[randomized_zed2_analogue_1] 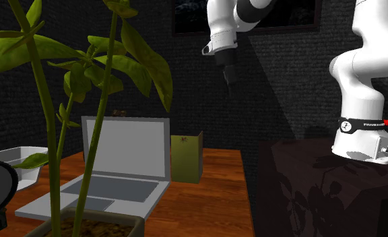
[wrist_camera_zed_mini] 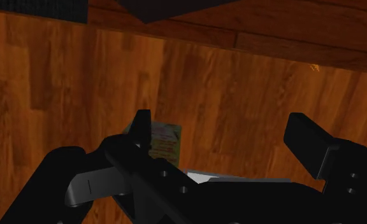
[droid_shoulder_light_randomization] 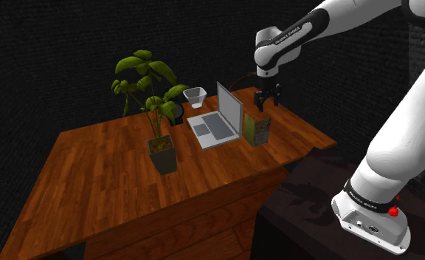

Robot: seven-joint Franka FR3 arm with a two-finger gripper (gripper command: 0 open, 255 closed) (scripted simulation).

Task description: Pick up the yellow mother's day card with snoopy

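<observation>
The card [droid_shoulder_light_randomization: 257, 128] stands upright on the wooden table [droid_shoulder_light_randomization: 130, 177], just beside the open laptop [droid_shoulder_light_randomization: 218, 120]. It looks olive-yellow with a small picture on its face, as the second exterior view shows the card [randomized_zed2_analogue_1: 186, 157]. My black gripper [droid_shoulder_light_randomization: 268, 97] hangs in the air above the card, a little to the shoulder view's right of it, fingers apart. In the second exterior view the gripper [randomized_zed2_analogue_1: 230, 75] is well above the card. In the wrist view the card [wrist_camera_zed_mini: 166, 141] is seen from above next to one finger [wrist_camera_zed_mini: 139, 130], with the gripper [wrist_camera_zed_mini: 220, 132] open and nothing between its fingers.
A potted plant [droid_shoulder_light_randomization: 156, 111] stands in the middle of the table, its leaves [randomized_zed2_analogue_1: 98, 67] close to the second exterior camera. A white bowl [droid_shoulder_light_randomization: 195, 97] sits behind the laptop. The table edge [droid_shoulder_light_randomization: 314, 144] is near the card; my dark stand [randomized_zed2_analogue_1: 320, 182] lies beyond it.
</observation>
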